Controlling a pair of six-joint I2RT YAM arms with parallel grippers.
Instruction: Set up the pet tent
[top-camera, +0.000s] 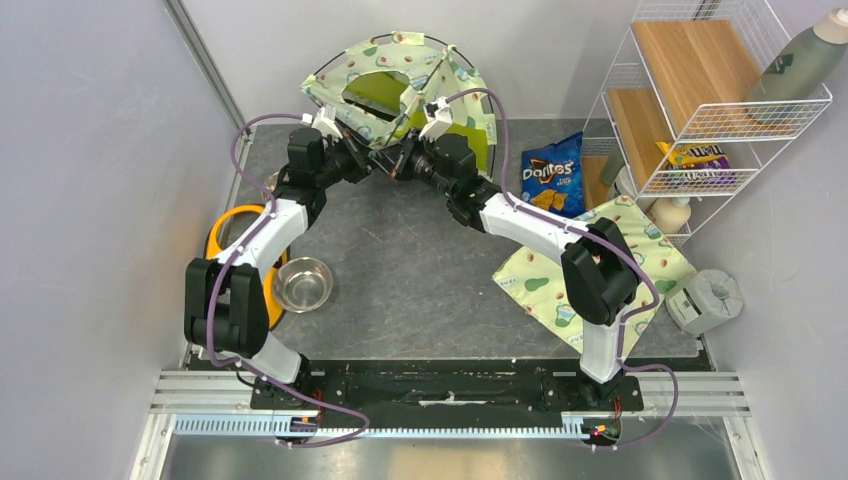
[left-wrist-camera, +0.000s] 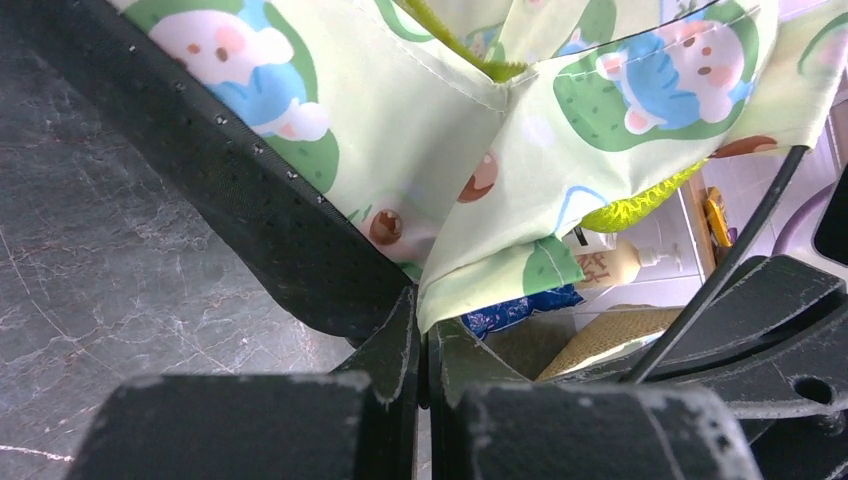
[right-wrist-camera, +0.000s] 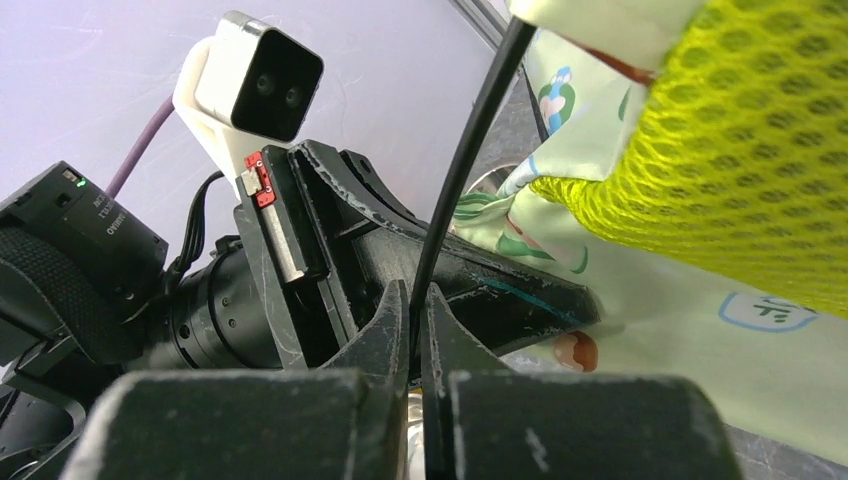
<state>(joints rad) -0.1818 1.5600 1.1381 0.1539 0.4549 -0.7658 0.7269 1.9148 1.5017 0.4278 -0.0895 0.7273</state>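
The pet tent (top-camera: 400, 85) stands at the back of the table, a pale avocado-print dome with lime-green panels and thin black poles. Both grippers meet under its front edge. In the left wrist view my left gripper (left-wrist-camera: 425, 325) is shut on a lower corner of the tent's printed fabric (left-wrist-camera: 450, 130). In the right wrist view my right gripper (right-wrist-camera: 413, 320) is shut on a thin black pole (right-wrist-camera: 465, 160) that runs up beside the lime mesh (right-wrist-camera: 740, 150). From above, the left gripper (top-camera: 372, 165) and right gripper (top-camera: 398, 165) sit almost tip to tip.
A steel bowl (top-camera: 303, 284) and a yellow bowl stand (top-camera: 232, 232) lie at the left. A Doritos bag (top-camera: 553, 175), a flat avocado-print pad (top-camera: 535, 285), a grey block (top-camera: 712, 298) and a wire shelf (top-camera: 700, 90) carrying a green bottle (top-camera: 805, 60) occupy the right side.
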